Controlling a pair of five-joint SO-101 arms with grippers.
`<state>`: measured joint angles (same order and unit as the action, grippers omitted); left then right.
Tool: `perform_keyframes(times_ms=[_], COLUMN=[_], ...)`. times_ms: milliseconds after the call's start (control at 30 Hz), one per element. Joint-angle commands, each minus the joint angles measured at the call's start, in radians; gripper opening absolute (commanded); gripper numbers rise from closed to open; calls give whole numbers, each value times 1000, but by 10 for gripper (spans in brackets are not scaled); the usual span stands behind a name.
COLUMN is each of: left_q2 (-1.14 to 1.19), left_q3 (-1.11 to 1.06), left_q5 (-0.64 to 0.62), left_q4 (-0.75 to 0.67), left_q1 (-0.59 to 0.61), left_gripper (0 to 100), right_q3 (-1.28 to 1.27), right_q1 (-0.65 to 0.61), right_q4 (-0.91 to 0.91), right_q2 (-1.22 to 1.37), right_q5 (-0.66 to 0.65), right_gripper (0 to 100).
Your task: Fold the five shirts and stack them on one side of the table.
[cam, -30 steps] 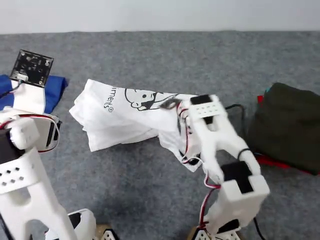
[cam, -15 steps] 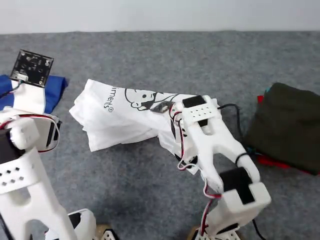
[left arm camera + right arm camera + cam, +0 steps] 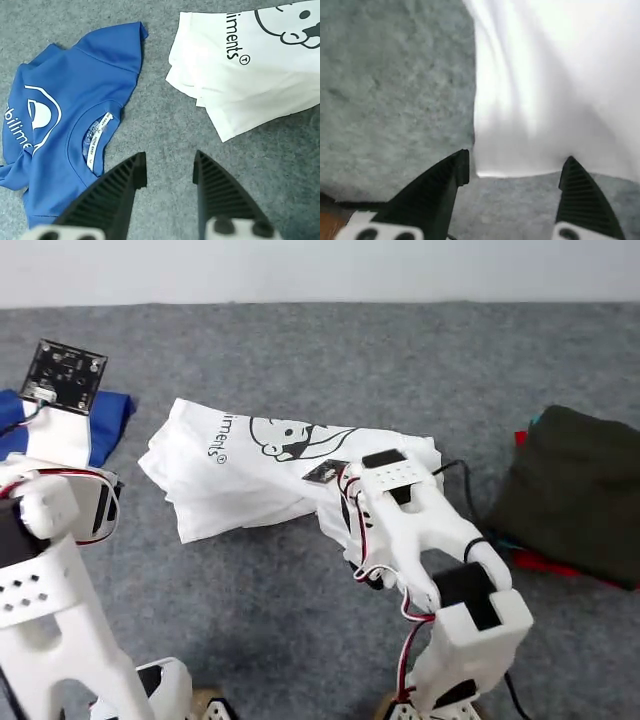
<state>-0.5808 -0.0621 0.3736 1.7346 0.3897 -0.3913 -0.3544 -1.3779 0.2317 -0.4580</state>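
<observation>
A white shirt (image 3: 265,465) with black print lies partly folded in the middle of the grey table. My right gripper (image 3: 515,172) is open, low over the shirt's near edge (image 3: 540,100), its fingers straddling the hem. The right arm (image 3: 425,530) covers that corner in the high view. My left gripper (image 3: 167,175) is open and held above bare table between a spread blue shirt (image 3: 55,125) and the white shirt (image 3: 250,70). The left arm (image 3: 50,570) partly hides the blue shirt (image 3: 112,418) at the far left.
A dark green folded shirt (image 3: 575,485) sits at the right edge on top of something red (image 3: 560,567). Bare grey table (image 3: 330,350) stretches behind the white shirt and in front of it between the two arm bases.
My right arm has barely moved, staying low over the white shirt's near right corner. The left arm and the shirts have stayed where they were.
</observation>
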Motion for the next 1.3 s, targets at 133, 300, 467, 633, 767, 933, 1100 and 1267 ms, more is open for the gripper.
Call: perform_keyframes(times_ms=[133,300,467,633,767,933,1100,1267], left_q2=[-28,-28,-28,-28,-21,-18,-18,-18], left_q3=[2,2,2,2,2,-56,-255,-392], left_q5=[3,3,3,3,3,6,43,91], left_q4=[5,6,6,5,3,-44,-147,-195], left_q1=[5,5,5,5,5,-3,-41,-153], left_gripper=[159,159,159,159,159,160,162,162], right_q3=[32,87,100,152,210,315,368,364], right_q1=[1,-1,4,53,122,243,318,341], right_q4=[88,50,36,-74,-199,-341,-412,-417], right_q2=[110,159,162,85,-82,-291,-409,-545], right_q5=[2,-5,-32,-68,-130,-216,-236,-247], right_gripper=[277,84,30,10,10,10,10,10])
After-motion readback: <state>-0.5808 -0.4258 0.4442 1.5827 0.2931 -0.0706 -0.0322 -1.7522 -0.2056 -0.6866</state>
